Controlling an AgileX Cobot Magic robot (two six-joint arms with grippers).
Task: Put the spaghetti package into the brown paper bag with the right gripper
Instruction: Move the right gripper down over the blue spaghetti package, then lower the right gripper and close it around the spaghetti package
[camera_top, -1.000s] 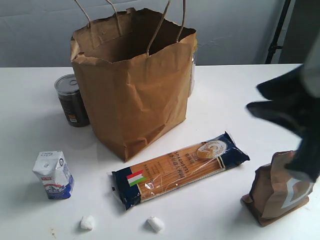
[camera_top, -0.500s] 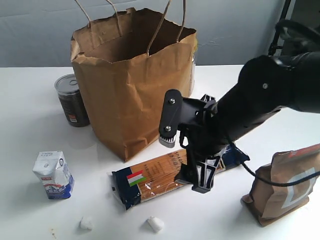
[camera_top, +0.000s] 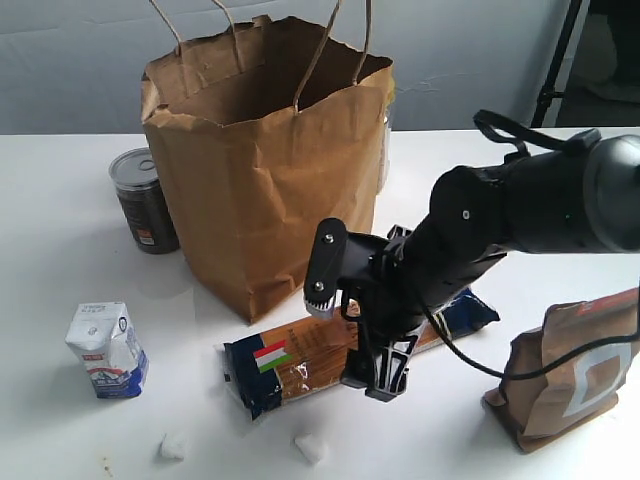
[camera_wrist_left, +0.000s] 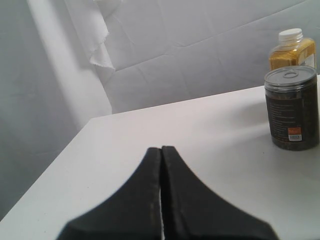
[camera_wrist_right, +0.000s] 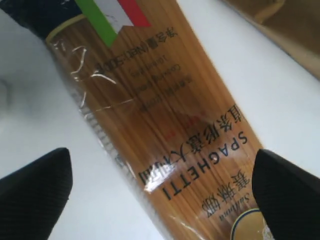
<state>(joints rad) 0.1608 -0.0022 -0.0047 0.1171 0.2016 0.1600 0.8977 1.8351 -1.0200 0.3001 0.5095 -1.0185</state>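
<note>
**Spaghetti package** (camera_top: 285, 362): lies flat and slantwise on the white table (camera_top: 60, 250), in front of the brown paper bag (camera_top: 265, 180). The flag end is at the near left. The other navy end points right, toward the pouch (camera_top: 560, 380). Its upper long edge passes just beside the bag's bottom corner, with a thin strip of table between them.

**Brown paper bag**: upright, mouth open at the top, rim crumpled, cord handles standing above it.

**Right gripper** (camera_top: 372, 378): points down over the middle of the package, its arm reaching in from the right. The wrist view shows its fingers (camera_wrist_right: 35, 187) spread wide, one outside each long edge of the pack, with nothing gripped. White table shows between one tip and the pack. The other tip sits close to the opposite edge, and contact cannot be told.

**Left gripper** (camera_wrist_left: 161, 150): fingers pressed together with nothing between them, above bare table near its edge.

**Surroundings**:
- Can (camera_top: 143, 200): left of the bag, partly hidden by it.
- Carton (camera_top: 107, 350): well left of the flag end, with bare table between.
- Two white lumps (camera_top: 174, 446): near the front edge.
- Pouch: stands right of the pack, apart from it.
- Jar (camera_wrist_left: 292, 47): behind the bag.
</note>
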